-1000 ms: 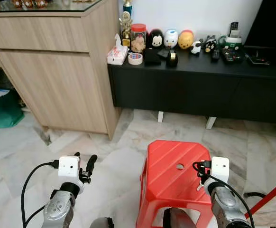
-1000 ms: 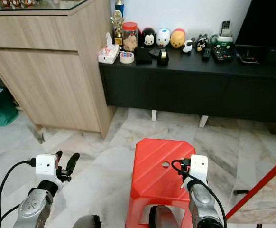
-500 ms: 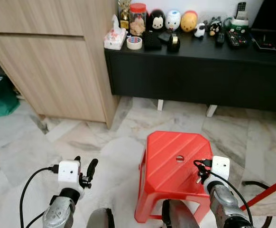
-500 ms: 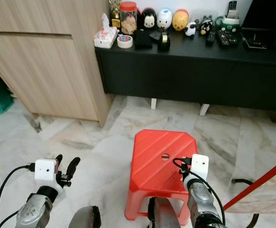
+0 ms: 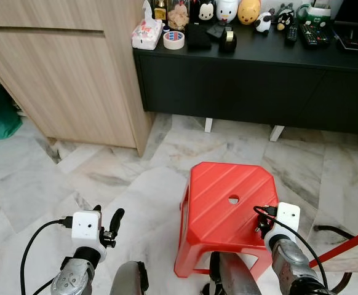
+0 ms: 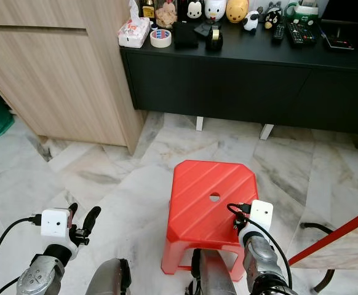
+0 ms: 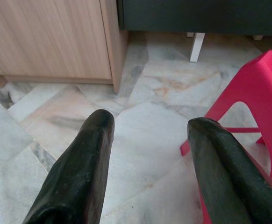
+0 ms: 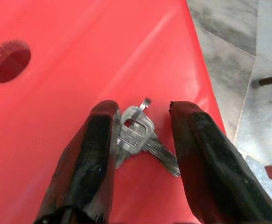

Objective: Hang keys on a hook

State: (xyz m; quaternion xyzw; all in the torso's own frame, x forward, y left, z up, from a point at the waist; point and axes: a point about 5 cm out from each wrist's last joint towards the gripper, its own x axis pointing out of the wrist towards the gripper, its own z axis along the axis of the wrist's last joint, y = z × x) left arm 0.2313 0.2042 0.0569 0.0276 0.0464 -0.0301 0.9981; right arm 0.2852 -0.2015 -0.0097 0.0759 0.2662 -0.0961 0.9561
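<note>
Marble floor point(image 5: 105, 178) underfoot, a wood cabinet point(image 5: 68, 67) on the left and a long black console point(image 5: 253, 74) straight ahead, its top crowded with figurines, a tape roll point(image 5: 175, 40) and a tissue box point(image 5: 147, 34). A red stool point(image 5: 225, 215) stands right in front. Compared with a second ago the whole picture has slid: console and cabinet sit higher, the stool fuller in view, so the camera has moved. The right gripper point(image 8: 138, 135) hovers over the stool's top near its right edge, fingers apart, with the keys point(image 8: 140, 137) lying flat between them, touching one finger. The left gripper point(image 7: 147, 140), fingers spread, points over bare floor left of the stool, open tile running to the cabinet.
</note>
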